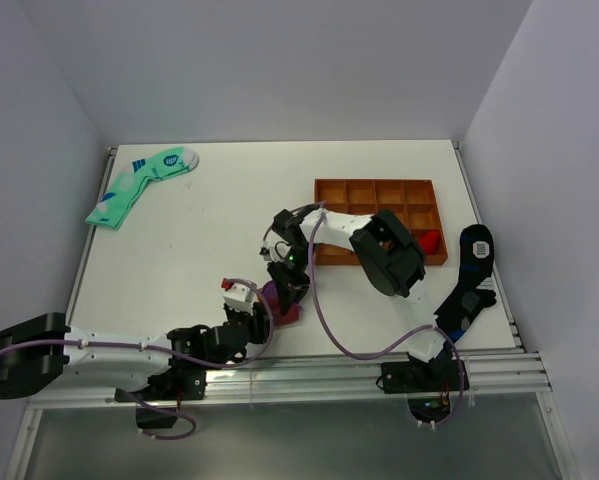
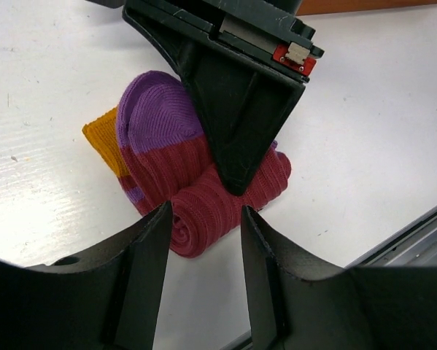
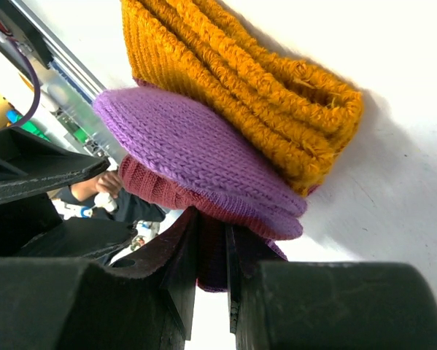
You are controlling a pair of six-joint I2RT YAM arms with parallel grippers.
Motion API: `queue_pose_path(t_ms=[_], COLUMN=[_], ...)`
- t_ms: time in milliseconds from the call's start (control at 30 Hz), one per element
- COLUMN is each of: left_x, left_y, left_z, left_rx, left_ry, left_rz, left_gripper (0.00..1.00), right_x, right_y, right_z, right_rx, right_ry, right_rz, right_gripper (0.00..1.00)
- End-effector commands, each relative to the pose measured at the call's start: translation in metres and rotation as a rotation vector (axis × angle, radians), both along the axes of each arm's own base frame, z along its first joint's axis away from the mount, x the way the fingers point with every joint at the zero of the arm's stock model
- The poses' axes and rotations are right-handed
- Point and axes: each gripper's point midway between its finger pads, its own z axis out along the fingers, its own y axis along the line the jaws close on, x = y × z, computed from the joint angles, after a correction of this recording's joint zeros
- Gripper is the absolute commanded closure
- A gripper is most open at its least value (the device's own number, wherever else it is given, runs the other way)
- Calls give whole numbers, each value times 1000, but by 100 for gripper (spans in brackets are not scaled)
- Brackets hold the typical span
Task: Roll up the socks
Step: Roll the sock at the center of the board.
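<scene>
The maroon socks point(image 2: 203, 197) lie partly rolled near the table's front edge, with a purple heel and an orange cuff point(image 2: 105, 142) at the left; they also show in the top view point(image 1: 284, 310). My right gripper point(image 3: 212, 251) is shut on the socks point(image 3: 196, 146), pinching the maroon and purple fabric from above; in the top view it point(image 1: 291, 290) stands over the roll. My left gripper point(image 2: 203, 240) is open, its fingers either side of the rolled end, just in front of it; in the top view it point(image 1: 259, 318) sits at the roll's left.
An orange compartment tray point(image 1: 379, 195) stands at the back right with a red item point(image 1: 430, 241) in one corner. Mint-green socks point(image 1: 139, 185) lie at the far left. A black sock with blue patches point(image 1: 471, 275) lies at the right edge.
</scene>
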Motion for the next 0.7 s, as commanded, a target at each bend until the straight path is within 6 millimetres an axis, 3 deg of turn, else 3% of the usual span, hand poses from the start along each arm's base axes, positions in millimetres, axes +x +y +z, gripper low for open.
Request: queue_pose_path(t_ms=[0,667], left_x=[6,10], left_y=[-13,-17], left_z=[27,12], left_rx=[-51,-19], left_ry=[-58,-21], left_rz=[1,-9], left_gripper=[51,47], right_x=[12,10], right_y=[-16,-19], right_z=[-23,-29], right_rx=[-94,-94], right_ry=[-65,-70], right_rz=[24,32], right_gripper=[96,97])
